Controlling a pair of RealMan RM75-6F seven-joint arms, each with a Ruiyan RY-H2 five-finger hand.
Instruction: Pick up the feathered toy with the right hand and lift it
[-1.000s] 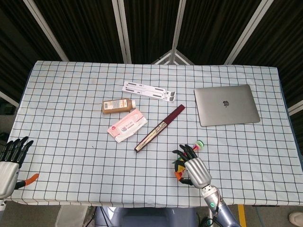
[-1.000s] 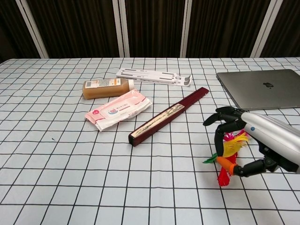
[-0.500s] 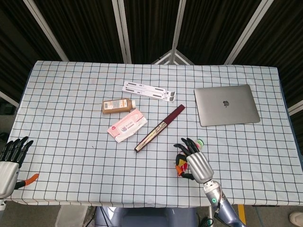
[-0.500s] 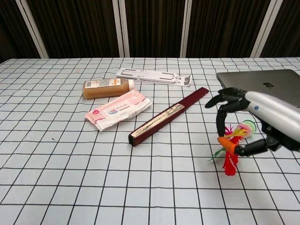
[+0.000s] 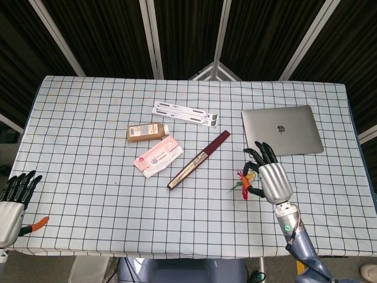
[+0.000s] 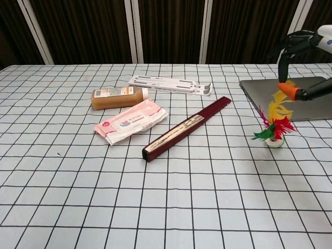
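Note:
The feathered toy [image 6: 277,123] has yellow, red and green feathers above a small white base. It hangs from my right hand [image 6: 296,40], which pinches the yellow feathers between a finger and its orange-tipped thumb at the far right of the chest view. The base sits low by the checked cloth; I cannot tell whether it touches. In the head view the toy [image 5: 242,182] shows just left of the right hand [image 5: 270,177]. My left hand [image 5: 13,201] stays at the table's near-left corner, fingers apart and empty.
A silver laptop [image 5: 281,131] lies closed just behind the right hand. A long dark red box [image 5: 199,160], a pink wipes pack [image 5: 157,155], a brown bottle [image 5: 147,131] and a white stand [image 5: 185,114] lie around the table's middle, left of the toy.
My right hand has risen and moved right, toward the laptop, pulling the toy's feathers upright. The left hand has not moved.

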